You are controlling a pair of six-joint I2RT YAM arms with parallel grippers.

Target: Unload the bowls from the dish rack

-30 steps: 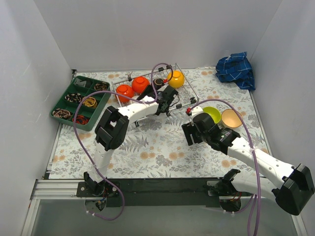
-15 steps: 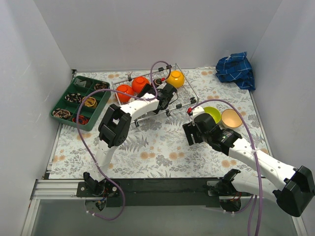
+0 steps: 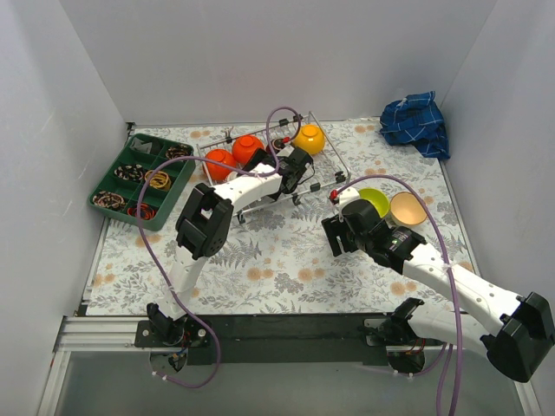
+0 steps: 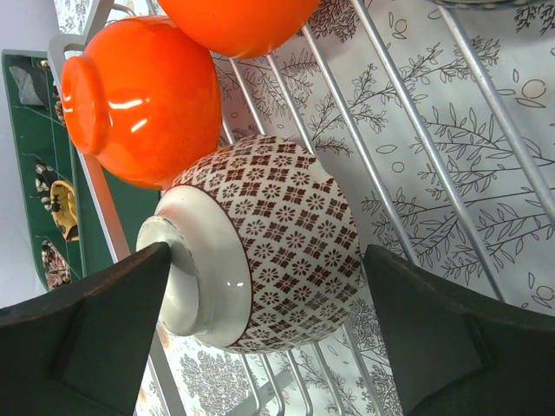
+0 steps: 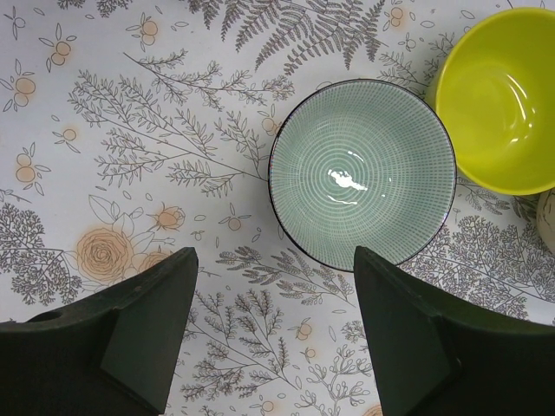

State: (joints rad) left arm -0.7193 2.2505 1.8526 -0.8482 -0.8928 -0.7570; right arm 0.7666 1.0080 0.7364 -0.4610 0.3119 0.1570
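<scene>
White walls close in a floral-print table [image 3: 260, 264]. At its far side sits the dish rack [image 3: 328, 170], between a green tray [image 3: 141, 179] of small items on the left and a blue cloth [image 3: 416, 121] in the far right corner.

In the rack lie two orange bowls [image 3: 218, 160] [image 3: 248, 147], a yellow bowl [image 3: 310, 139] and a brown bowl [image 4: 269, 243]. The brown one lies on its side on the wires [image 4: 381, 52], its white foot toward the tray, with an orange bowl [image 4: 143, 100] touching it.

The left pincer [image 4: 264, 260] reaches into the rack with its fingers apart, one on each side of the brown bowl: one finger [image 4: 95, 334] by the foot, the other by the rim. Whether they touch the bowl, I cannot tell.

Three bowls stand upright on the table, right of the rack: a teal bowl [image 5: 362, 173], a lime bowl [image 5: 503, 100] just beside it, and a tan bowl [image 3: 408, 208] next to the lime one.

The right pincer [image 5: 276, 260] hangs over the table beside the teal bowl, fingers wide apart and holding nothing.
</scene>
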